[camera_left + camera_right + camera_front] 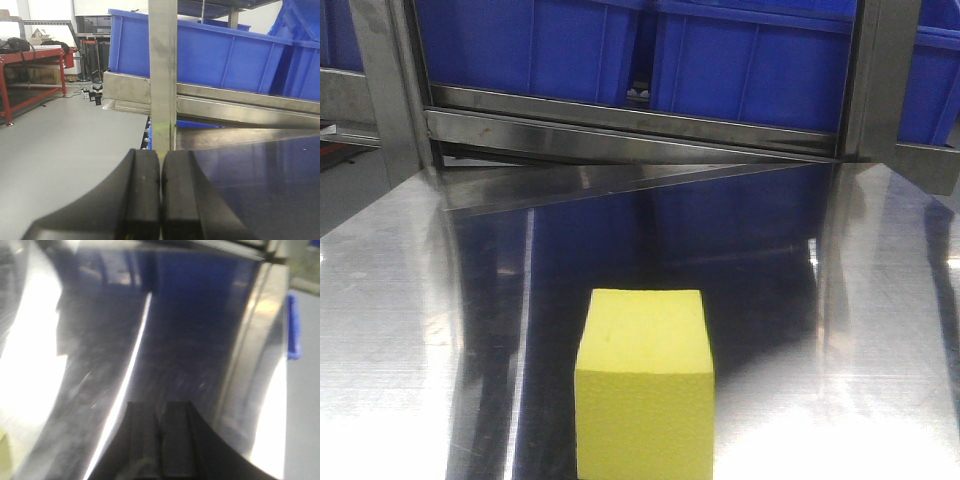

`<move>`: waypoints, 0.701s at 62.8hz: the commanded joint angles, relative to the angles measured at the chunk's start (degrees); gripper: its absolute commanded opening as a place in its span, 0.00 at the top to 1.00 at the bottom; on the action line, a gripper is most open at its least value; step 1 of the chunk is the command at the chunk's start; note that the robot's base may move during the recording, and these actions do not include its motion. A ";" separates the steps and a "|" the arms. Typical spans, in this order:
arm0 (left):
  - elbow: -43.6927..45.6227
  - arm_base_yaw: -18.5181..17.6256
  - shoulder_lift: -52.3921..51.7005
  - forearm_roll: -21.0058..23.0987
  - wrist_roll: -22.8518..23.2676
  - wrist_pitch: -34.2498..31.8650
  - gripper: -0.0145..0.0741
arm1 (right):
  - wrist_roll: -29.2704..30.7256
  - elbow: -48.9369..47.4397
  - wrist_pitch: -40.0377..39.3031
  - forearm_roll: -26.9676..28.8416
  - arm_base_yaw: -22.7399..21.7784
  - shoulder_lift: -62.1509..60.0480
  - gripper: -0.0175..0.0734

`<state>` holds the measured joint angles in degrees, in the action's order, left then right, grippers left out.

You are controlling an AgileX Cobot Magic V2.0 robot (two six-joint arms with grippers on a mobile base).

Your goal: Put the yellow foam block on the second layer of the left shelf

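— What's in the blue bins?
— Hidden behind their walls.
— The yellow foam block?
— Toward the tabletop's near edge, its base cut off. Left jaws and right jaws are pressed together, empty.

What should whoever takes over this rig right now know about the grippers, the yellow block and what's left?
Left gripper: shut, empty, facing a steel post.
Right gripper: shut, empty, over the steel surface.
Yellow block: standing free on that surface, in front of the blue bins, untouched by either gripper.
Done: nothing confirmed; I cannot tell if this surface is the target layer.
Left: check that; if not, pick up the block and place it.
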<state>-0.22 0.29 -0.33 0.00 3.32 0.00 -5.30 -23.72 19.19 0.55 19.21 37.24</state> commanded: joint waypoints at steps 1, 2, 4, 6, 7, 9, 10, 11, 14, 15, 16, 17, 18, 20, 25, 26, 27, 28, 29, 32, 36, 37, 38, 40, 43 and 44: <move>-1.52 -0.29 -1.04 0.32 0.19 -4.62 0.70 | -2.40 -3.88 -1.58 -0.55 2.88 3.30 0.62; -1.52 -0.29 -1.04 0.32 0.19 -4.62 0.70 | -3.15 -4.12 -1.31 -0.55 3.26 3.75 0.60; -1.52 -0.29 -1.04 0.32 0.19 -4.62 0.70 | -4.39 -4.55 -0.75 -0.96 3.93 4.62 0.54; -1.52 -0.29 -1.04 0.32 0.19 -4.62 0.70 | -5.58 -5.08 -0.17 -1.37 4.64 5.62 0.46; -1.52 -0.29 -1.04 0.32 0.19 -4.62 0.70 | -6.32 -5.29 0.12 -1.38 4.89 5.99 0.40; -1.52 -0.29 -1.04 0.32 0.19 -4.62 0.70 | -8.03 -5.89 0.94 -1.96 5.47 6.87 0.33; -1.52 -0.29 -1.04 0.32 0.19 -4.62 0.70 | -8.97 -6.17 1.27 -2.21 5.70 7.19 0.30; -1.52 -0.29 -1.04 0.32 0.19 -4.62 0.70 | -10.49 -6.43 1.73 -2.41 5.88 7.52 0.26; -1.52 -0.29 -1.04 0.32 0.19 -4.62 0.70 | -13.92 -7.42 3.79 -3.07 6.36 8.69 0.15; -1.52 -0.29 -1.04 0.32 0.19 -4.62 0.70 | -15.16 -7.82 4.55 -3.25 6.55 9.07 0.13; -1.52 -0.29 -1.04 0.32 0.19 -4.62 0.70 | -16.43 -8.45 5.45 -3.50 6.73 9.66 0.11; -1.52 -0.29 -1.04 0.32 0.19 -4.62 0.70 | -18.31 -8.93 6.92 -3.76 6.93 10.03 0.10; -1.52 -0.29 -1.04 0.32 0.19 -4.62 0.70 | -19.50 -9.38 7.44 -4.13 7.12 10.43 0.11; -1.52 -0.29 -1.04 0.32 0.19 -4.62 0.70 | -21.86 -10.41 10.06 -4.88 7.66 11.22 0.11; -1.52 -0.29 -1.04 0.32 0.19 -4.62 0.70 | -27.88 -13.72 16.28 -7.08 9.82 13.48 0.11; -1.52 -0.29 -1.04 0.32 0.19 -4.62 0.70 | -28.80 -14.38 16.83 -7.52 10.31 13.91 0.11; -1.52 -0.29 -1.04 0.32 0.19 -4.62 0.70 | -29.69 -15.05 18.45 -8.10 10.83 14.36 0.11; -1.52 -0.29 -1.04 0.32 0.19 -4.62 0.70 | -30.97 -16.10 19.94 -8.47 11.62 15.03 0.11; -1.52 -0.29 -1.04 0.32 0.19 -4.62 0.70 | -32.15 -16.82 20.89 -8.90 12.44 15.75 0.11; -1.52 -0.29 -1.04 0.32 0.19 -4.62 0.70 | -34.20 -19.34 24.22 -9.57 14.12 17.36 0.11; -1.52 -0.29 -1.04 0.32 0.19 -4.62 0.70 | -36.97 -22.27 27.36 -9.78 16.62 20.19 0.11; -1.52 -0.29 -1.04 0.32 0.19 -4.62 0.70 | -37.74 -22.98 28.03 -9.78 17.16 20.92 0.11; -1.52 -0.29 -1.04 0.32 0.19 -4.62 0.70 | -38.52 -24.06 29.05 -9.78 17.71 21.66 0.11; -1.52 -0.29 -1.04 0.32 0.19 -4.62 0.70 | -40.24 -25.49 30.31 -9.78 19.09 23.24 0.11; -1.52 -0.29 -1.04 0.32 0.19 -4.62 0.70 | -42.91 -28.05 32.12 -9.78 20.78 26.24 0.11; -1.52 -0.29 -1.04 0.32 0.19 -4.62 0.70 | -43.49 -28.42 32.72 -9.78 21.33 27.12 0.11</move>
<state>-0.22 0.29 -0.33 0.00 3.32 0.00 -44.38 -46.92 50.24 -7.73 38.02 60.97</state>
